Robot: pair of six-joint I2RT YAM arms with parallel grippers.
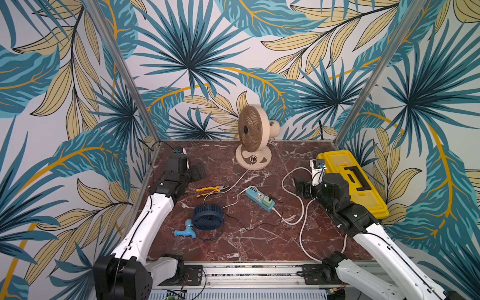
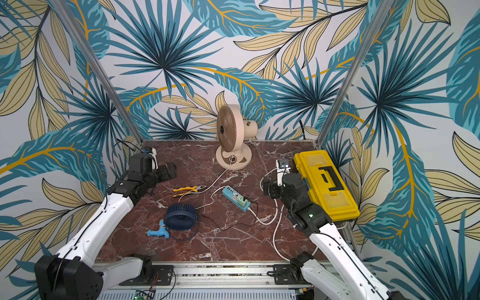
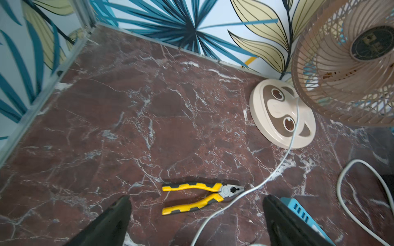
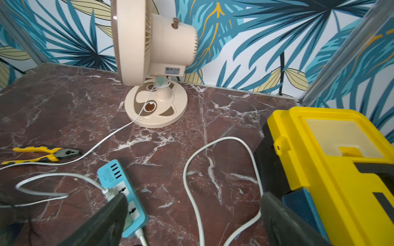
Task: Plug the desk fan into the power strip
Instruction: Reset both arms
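You see the power strip (image 1: 260, 198) lying near the middle of the surface (image 1: 259, 241), and the beige desk fan (image 1: 253, 137) standing at its far edge. The left fingers (image 3: 115, 221) and the right fingers (image 4: 102, 223) are wide apart, empty.

Both top views high, looking down over the table (image 1: 259, 241), wrist views low, close (sharing the beige fan (image 3: 332, 85))

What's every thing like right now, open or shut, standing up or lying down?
Desk fan, standing upright.
Power strip, lying flat, green plug in it.
Toolbox, lid shut.
Pliers, lying flat.
Blue fan, resting on the table.
Left gripper, open, empty.
Right gripper, open, empty.
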